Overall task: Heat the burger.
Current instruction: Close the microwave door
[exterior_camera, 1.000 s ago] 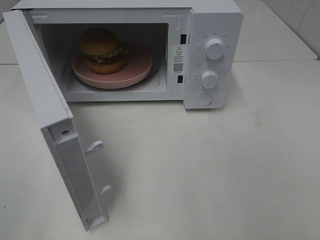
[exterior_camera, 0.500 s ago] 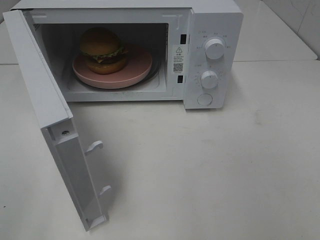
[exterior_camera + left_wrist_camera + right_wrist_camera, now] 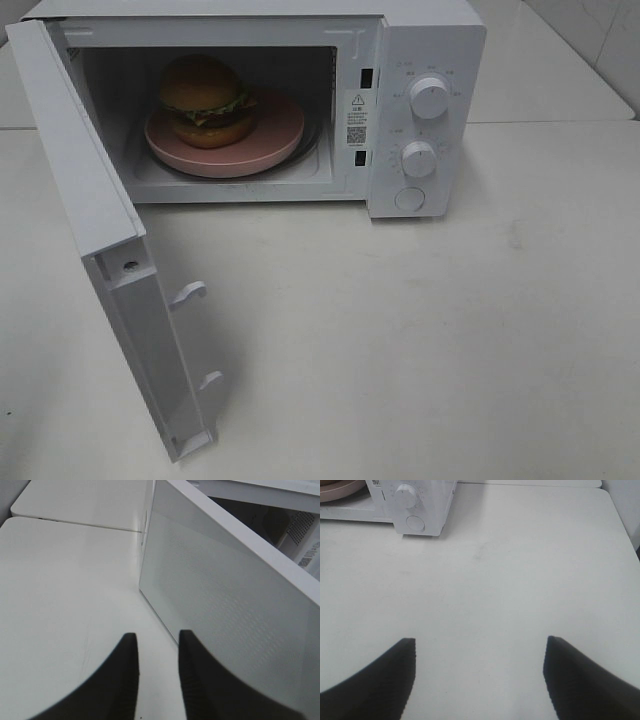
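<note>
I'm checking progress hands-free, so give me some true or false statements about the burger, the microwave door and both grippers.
The burger sits on the pink plate inside the microwave. True.
The microwave's door is shut. False: it stands wide open.
The right gripper holds the burger. False: it is open and empty above the table.
The left gripper is open, close to the door's outer face. True.

Warning triangle point(image 3: 357, 99), perhaps QR code point(image 3: 356, 133), on microwave point(image 3: 430, 40)
</note>
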Tool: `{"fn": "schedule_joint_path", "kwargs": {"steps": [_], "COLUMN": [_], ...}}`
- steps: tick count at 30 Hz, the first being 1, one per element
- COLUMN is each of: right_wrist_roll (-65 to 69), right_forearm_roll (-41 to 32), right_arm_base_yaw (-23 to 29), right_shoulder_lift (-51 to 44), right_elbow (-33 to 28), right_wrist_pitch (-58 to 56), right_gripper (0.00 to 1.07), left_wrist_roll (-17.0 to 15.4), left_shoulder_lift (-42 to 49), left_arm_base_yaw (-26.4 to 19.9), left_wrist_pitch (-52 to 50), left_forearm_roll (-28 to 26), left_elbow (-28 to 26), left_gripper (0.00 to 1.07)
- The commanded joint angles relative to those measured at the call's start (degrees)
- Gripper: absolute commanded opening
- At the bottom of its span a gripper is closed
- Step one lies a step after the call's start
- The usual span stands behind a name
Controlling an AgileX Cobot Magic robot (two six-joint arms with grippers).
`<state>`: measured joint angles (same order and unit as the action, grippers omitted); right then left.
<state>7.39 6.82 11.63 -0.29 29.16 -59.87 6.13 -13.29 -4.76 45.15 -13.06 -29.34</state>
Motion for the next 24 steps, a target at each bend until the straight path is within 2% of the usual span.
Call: {"fn": "schedule_joint_path", "kwargs": {"steps": [1,8,9,14,15,16,21,24], "right_wrist_roll": [0.1,0.1,0.1,0.1,0.1,0.1,0.2,0.2], "right_forearm_roll": [0.0,0.0,0.0,0.0,0.0,0.0,0.0,0.0], "right_arm_base_yaw": [-0.2,-0.2,-0.2,-0.2,-0.2,-0.2,-0.2,-0.2], "right_shoulder_lift": [-1.4,-1.4,-1.4,-1.4,-1.4,-1.4,-1.4,-1.4], "right_elbow": [-0.1,-0.1,-0.1,-0.1,-0.1,-0.1,-0.1,-0.1], "right_wrist_pitch": [0.4,0.4,0.4,0.4,0.4,0.4,0.4,0.4], "right_gripper": [0.71,0.71,0.71,0.71,0.71,0.71,0.71,0.71], "left_wrist_roll": [0.0,1.0,1.6,3.3,4.1,4.1,4.1,4.0], "left_shoulder_lift": [-4.4,-8.5,-9.6,-12.0,-13.5,-13.5,-17.5,-19.8], "left_arm_base_yaw": [-0.2,-0.2,-0.2,-0.2,-0.2,-0.2,-0.2,-0.2], "left_wrist_pitch": [-8.2,-20.1,-24.7,-32.7,-36.9,-36.9,-49.6,-54.4], "left_forearm_roll": [-0.5,-0.5,-0.6,-0.6,-0.6,-0.6,-0.6,-0.5], "left_elbow": [1.5,7.0,8.8,12.5,14.4,14.4,18.9,19.5], "left_gripper": [0.00,0.00,0.00,0.00,0.00,0.00,0.00,0.00]}}
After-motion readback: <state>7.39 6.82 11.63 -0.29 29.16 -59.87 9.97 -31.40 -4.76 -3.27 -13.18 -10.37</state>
